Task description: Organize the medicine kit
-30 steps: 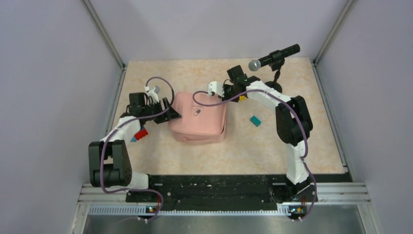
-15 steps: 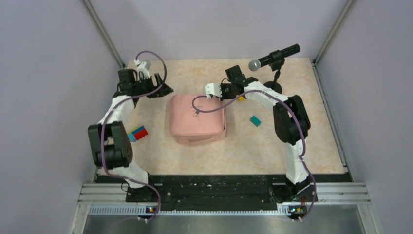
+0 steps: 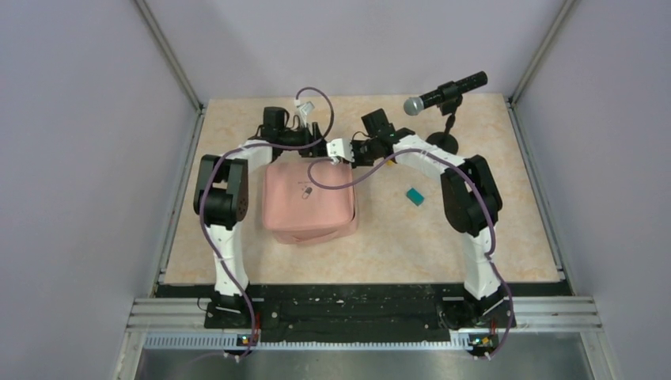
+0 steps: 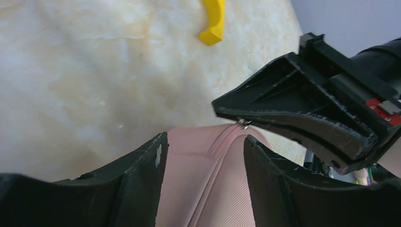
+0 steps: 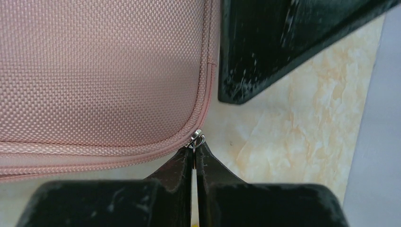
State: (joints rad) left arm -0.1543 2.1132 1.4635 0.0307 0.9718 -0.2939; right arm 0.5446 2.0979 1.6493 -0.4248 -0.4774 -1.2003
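The medicine kit, a closed pink zip-around case with a pill logo on its lid, lies mid-table. At its far right corner my right gripper is shut on the small metal zip pull; the wrist view shows both fingertips pinching it. Just left of it, my left gripper is at the kit's far edge. In the left wrist view this gripper stands open astride the pink zip seam, and the right gripper holds the zip pull just beyond.
A microphone on a stand is at the back right. A teal block lies right of the kit. A yellow curved piece lies on the table beyond the kit. Grey walls close in three sides.
My left arm has swung from the kit's left side round to its far edge, beside the right gripper. The kit has slid a little left and turned. The right gripper stays pinched on the zip pull.
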